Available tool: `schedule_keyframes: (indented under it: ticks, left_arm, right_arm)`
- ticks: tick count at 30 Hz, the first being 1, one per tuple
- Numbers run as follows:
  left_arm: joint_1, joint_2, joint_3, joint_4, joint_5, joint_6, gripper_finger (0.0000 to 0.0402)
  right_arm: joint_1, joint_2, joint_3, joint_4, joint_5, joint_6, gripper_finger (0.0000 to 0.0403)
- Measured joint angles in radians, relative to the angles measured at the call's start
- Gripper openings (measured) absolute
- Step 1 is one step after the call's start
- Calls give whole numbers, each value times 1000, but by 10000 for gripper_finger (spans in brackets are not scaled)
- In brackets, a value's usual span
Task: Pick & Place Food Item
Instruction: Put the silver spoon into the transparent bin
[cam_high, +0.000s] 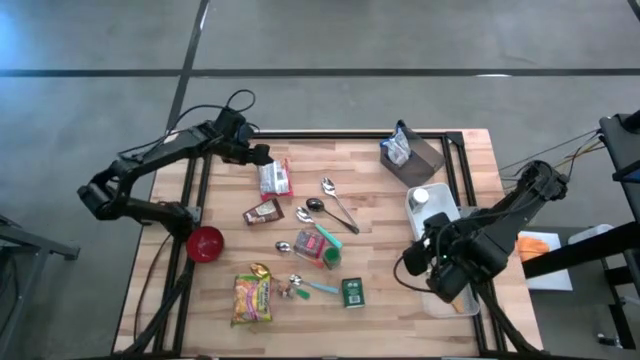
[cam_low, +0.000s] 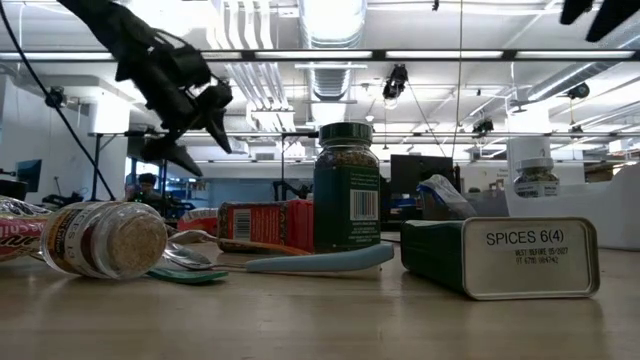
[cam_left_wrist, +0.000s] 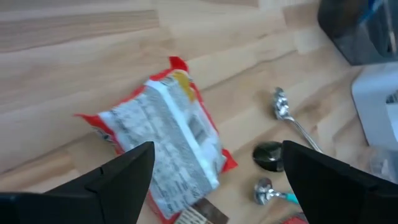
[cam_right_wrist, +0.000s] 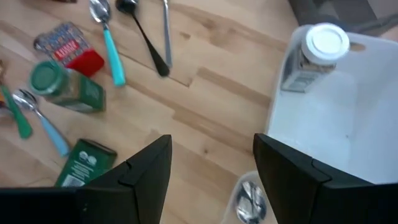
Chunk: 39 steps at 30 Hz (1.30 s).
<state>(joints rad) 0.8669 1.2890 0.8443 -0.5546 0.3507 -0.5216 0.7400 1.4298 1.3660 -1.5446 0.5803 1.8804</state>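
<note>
High view, left gripper (cam_high: 262, 157) fingers apart above red-and-white snack packet (cam_high: 274, 179), right gripper (cam_high: 447, 268) fingers apart and empty over white bin (cam_high: 418, 203), jar (cam_right_wrist: 313, 55) inside.

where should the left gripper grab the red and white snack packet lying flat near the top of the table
Judging by its pose, take the red and white snack packet across its narrow width at the middle, coming down from above. It lies flat on the table, so only its two long side edges offer the open left gripper something to pinch. Its crimped ends look flimsier.
</note>
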Motion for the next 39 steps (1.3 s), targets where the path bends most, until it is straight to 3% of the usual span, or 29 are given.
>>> schedule_keyframes:
  ticks: [12,18,29,32,39]
  left_arm:
    - [58,93,-2,-46,65,68,350]
    - [56,35,-1,-42,99,88,350]
    - [29,-134,-1,-145,113,107,350]
    - [2,-166,-1,-180,114,131,350]
    - [-43,-259,-1,-221,114,156,350]
  right_arm:
    - [-93,25,20,39,52,-36,224]
    - [-271,25,20,185,46,-208,224]
    - [-758,103,20,556,-241,-772,224]
    - [-822,178,30,561,-321,-864,224]
    - [-884,385,157,535,-389,-1026,224]
